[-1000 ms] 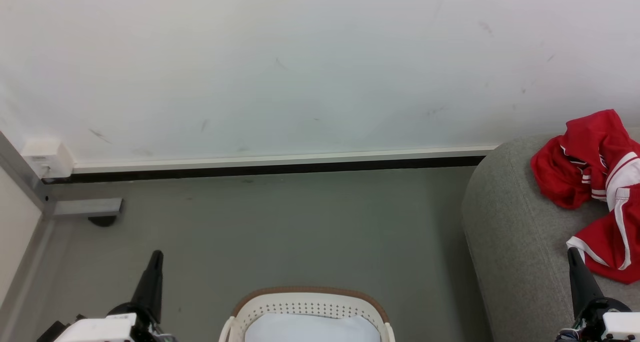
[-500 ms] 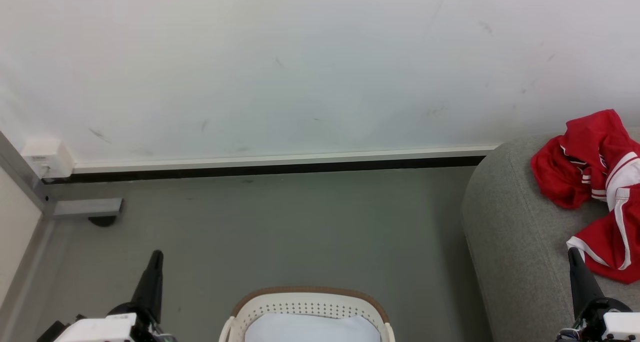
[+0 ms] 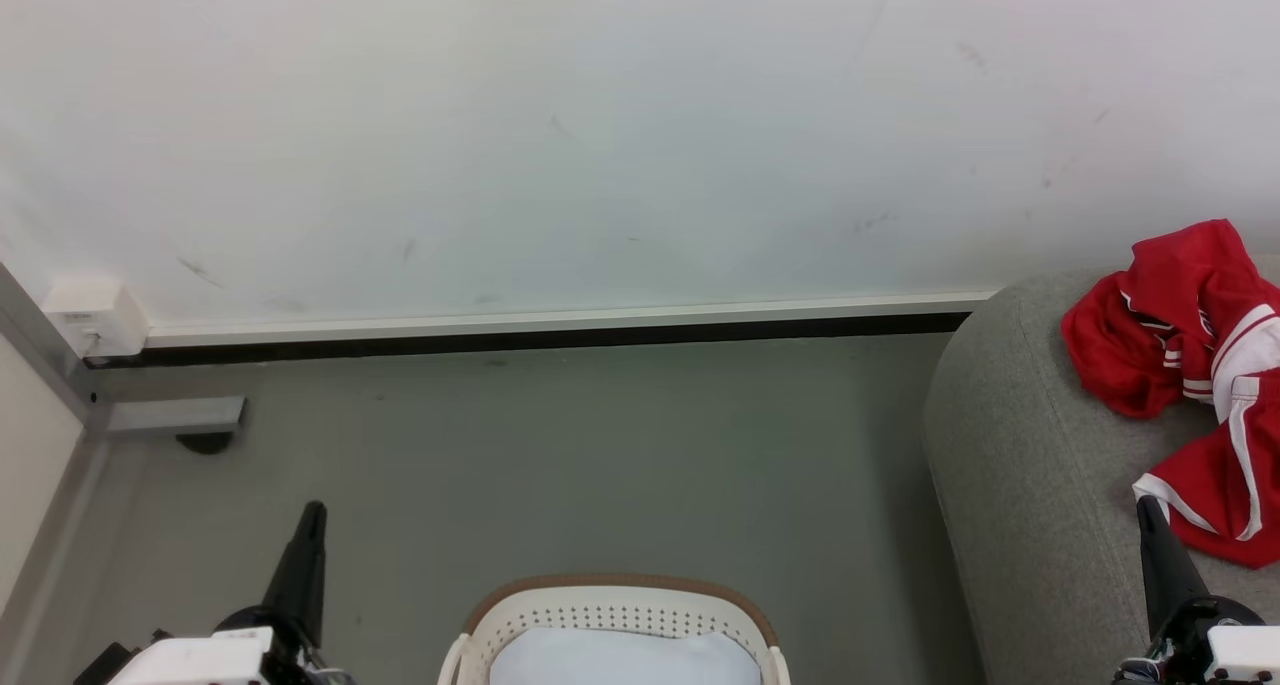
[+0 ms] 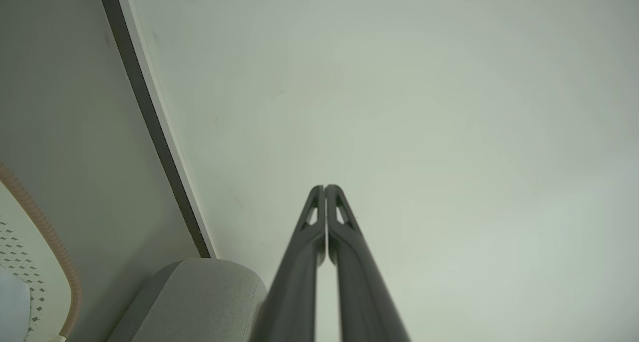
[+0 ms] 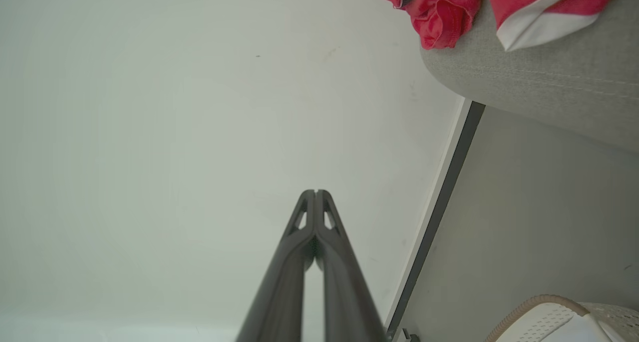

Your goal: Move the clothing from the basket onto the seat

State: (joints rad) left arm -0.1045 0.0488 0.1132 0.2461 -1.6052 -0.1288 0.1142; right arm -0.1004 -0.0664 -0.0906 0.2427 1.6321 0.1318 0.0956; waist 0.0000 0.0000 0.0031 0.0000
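From my remote station: the white wall meets the grey floor along a dark skirting line. At the right stands the seat, its rounded end toward the room. The basket sits on the floor at bottom centre, well apart from the seat and cut off by the frame's lower edge. Inside it I see no red, just a pale patch, which may be the basket's own bottom or a light cloth; I cannot tell which.

The clothing lies on the seat, red with white stripes, heaped near the rounded end, one hem trailing low toward the front. By my judgement the move is done or close to it.

The left claw points up at lower left, over bare floor. The right claw points up at lower right, its tip just beside that trailing hem. Both are fully closed, fingers pressed tip to tip, with nothing between them.

Risks from here: the right arm could snag the hem and drag the slippery fabric off the curved edge. I could also call it finished while a garment hides in the unseen half of the basket.
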